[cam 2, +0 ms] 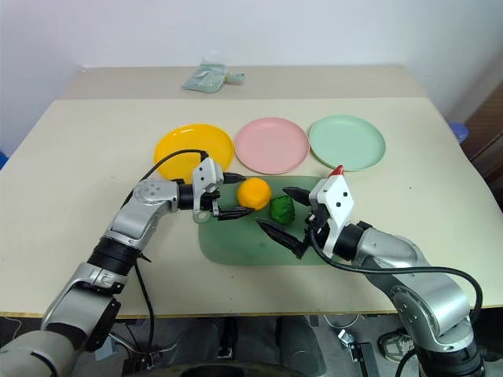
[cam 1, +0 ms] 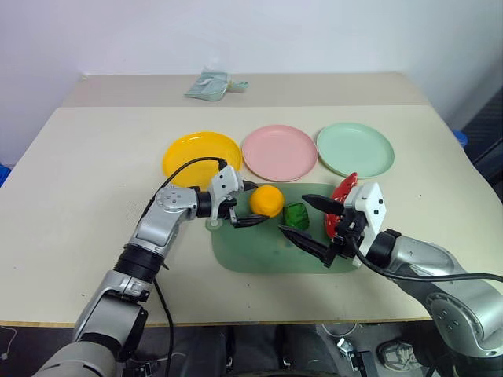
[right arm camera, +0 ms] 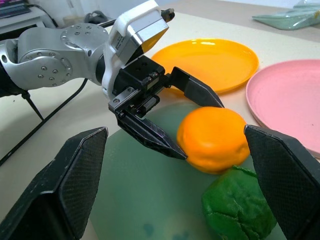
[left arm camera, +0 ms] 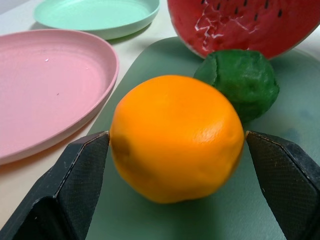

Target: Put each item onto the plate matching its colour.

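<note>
Step in hand: grasping the orange (cam 1: 266, 200) on the tray (cam 1: 244, 255). Left gripper (cam 1: 247, 206) straddles it, jaws wide, not yet clamped. Right gripper (cam 1: 314, 224) spread, empty, near the green vegetable (cam 1: 295, 215). Next, likely: close, lift, carry to the yellow plate (cam 1: 201, 157).

Setting reads as a robot test room or lab rather than a home. A plain beige table (cam 1: 78, 165) stands against a bare white wall (cam 1: 251, 31), with no household furnishings around it. On it, staged props: three plastic plates (cam 1: 279, 151) in a row, a pale green tray (cam 1: 259, 255) and toy foods (cam 1: 267, 200) (plastic, not real produce). Loose cabling (cam 1: 346, 345) lies on the floor under the table's near edge. A dark cabinet edge (cam 2: 483, 126) stands at the right.
</note>
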You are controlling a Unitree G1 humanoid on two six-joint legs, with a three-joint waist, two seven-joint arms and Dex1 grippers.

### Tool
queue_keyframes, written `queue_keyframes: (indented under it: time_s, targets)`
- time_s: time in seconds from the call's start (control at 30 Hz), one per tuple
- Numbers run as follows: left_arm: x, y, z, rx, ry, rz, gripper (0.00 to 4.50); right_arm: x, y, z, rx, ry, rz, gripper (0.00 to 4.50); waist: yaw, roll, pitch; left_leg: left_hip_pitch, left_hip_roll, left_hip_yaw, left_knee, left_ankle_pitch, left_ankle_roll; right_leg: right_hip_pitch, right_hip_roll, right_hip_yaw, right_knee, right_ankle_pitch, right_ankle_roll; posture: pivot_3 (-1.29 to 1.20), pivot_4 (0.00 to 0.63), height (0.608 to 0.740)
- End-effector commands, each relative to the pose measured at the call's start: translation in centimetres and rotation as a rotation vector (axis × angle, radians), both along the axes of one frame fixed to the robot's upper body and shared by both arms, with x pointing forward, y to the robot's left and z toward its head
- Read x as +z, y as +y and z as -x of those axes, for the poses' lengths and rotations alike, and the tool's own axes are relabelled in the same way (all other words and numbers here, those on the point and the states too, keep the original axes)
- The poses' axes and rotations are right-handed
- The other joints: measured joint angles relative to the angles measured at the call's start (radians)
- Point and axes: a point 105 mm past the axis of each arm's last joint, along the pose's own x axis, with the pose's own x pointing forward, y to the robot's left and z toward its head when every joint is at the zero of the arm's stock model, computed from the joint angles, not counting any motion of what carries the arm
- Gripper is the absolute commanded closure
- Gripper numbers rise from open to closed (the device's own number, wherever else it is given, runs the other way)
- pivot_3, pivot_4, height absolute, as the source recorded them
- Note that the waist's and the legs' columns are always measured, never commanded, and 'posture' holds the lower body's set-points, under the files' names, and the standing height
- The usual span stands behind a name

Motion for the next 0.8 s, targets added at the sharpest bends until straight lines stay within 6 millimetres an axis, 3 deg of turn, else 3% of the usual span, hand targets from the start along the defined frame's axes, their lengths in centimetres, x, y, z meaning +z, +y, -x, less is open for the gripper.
queue_keyframes:
  time_s: [0.03, 0.07, 0.17, 0.33, 0.5, 0.57, 0.63, 0.73, 0.8]
  targets:
    - [1.2, -0.4, -0.1, -0.013, -0.035, 0.025, 1.22, 0.9, 0.5, 0.5, 0.018, -0.047, -0.012, 0.00, 0.000, 0.000, 0.000, 0.000, 0.000, 0.000, 0.000, 0.000, 0.000, 0.000, 0.000, 0.000, 0.000, 0.000, 0.000, 0.00, 0.150, 0.740]
    - [1.2, -0.4, 0.0, -0.012, -0.033, 0.032, 1.48, 0.9, 0.5, 0.5, 0.018, -0.046, -0.012, 0.00, 0.000, 0.000, 0.000, 0.000, 0.000, 0.000, 0.000, 0.000, 0.000, 0.000, 0.000, 0.000, 0.000, 0.000, 0.000, 0.00, 0.150, 0.740]
    - [1.5, -0.3, 0.0, -0.004, -0.036, 0.043, 1.60, 0.9, 0.6, 0.4, 0.019, -0.046, -0.013, 0.00, -0.001, 0.000, 0.000, 0.000, 0.000, 0.000, 0.000, 0.000, 0.000, 0.000, 0.000, 0.000, 0.000, 0.000, 0.000, 0.00, 0.150, 0.740]
    - [3.2, 2.7, -1.6, 0.160, -0.045, 0.134, 1.60, 0.9, 0.5, 0.3, 0.017, -0.052, -0.010, 0.00, -0.001, 0.000, 0.000, 0.000, 0.000, 0.000, 0.000, 0.000, 0.000, 0.000, 0.000, 0.000, 0.000, 0.000, 0.000, 0.00, 0.150, 0.740]
    - [5.6, 8.3, -6.0, 0.638, -0.169, 0.219, 1.60, 1.0, 0.3, 0.2, 0.002, -0.060, -0.009, 0.00, 0.000, 0.000, 0.000, 0.000, 0.000, 0.000, 0.000, 0.000, 0.000, 0.000, 0.000, 0.000, 0.000, 0.000, 0.000, 0.00, 0.150, 0.740]
    - [5.4, 10.3, -7.1, 0.809, -0.182, 0.204, 1.60, 1.0, 0.3, 0.1, -0.002, -0.061, -0.010, 0.00, 0.003, -0.001, 0.000, 0.000, 0.000, 0.000, 0.000, 0.000, 0.000, 0.000, 0.000, 0.000, 0.001, 0.000, 0.000, 0.00, 0.150, 0.740]
    - [4.8, 11.0, -7.4, 0.877, -0.170, 0.197, 1.60, 1.0, 0.3, -0.1, 0.001, -0.061, -0.010, 0.00, 0.004, -0.001, 0.000, 0.000, 0.000, 0.000, 0.001, 0.000, 0.000, 0.000, 0.000, 0.000, 0.001, 0.000, 0.001, 0.00, 0.150, 0.740]
    - [3.9, 11.0, -7.4, 0.900, -0.150, 0.186, 0.22, 1.1, 0.4, -0.6, 0.000, -0.068, -0.004, 0.00, 0.007, -0.001, 0.000, 0.000, 0.000, 0.000, 0.001, 0.000, 0.000, 0.000, 0.000, 0.000, 0.001, 0.000, 0.001, 0.00, 0.150, 0.740]
    - [4.0, 10.9, -7.2, 0.892, -0.165, 0.185, 0.05, 1.0, 0.2, -1.2, -0.017, -0.072, 0.026, 0.00, 0.008, -0.001, 0.000, 0.000, 0.000, 0.000, 0.001, 0.000, 0.000, 0.000, 0.000, 0.000, 0.001, 0.000, 0.001, 0.00, 0.150, 0.740]
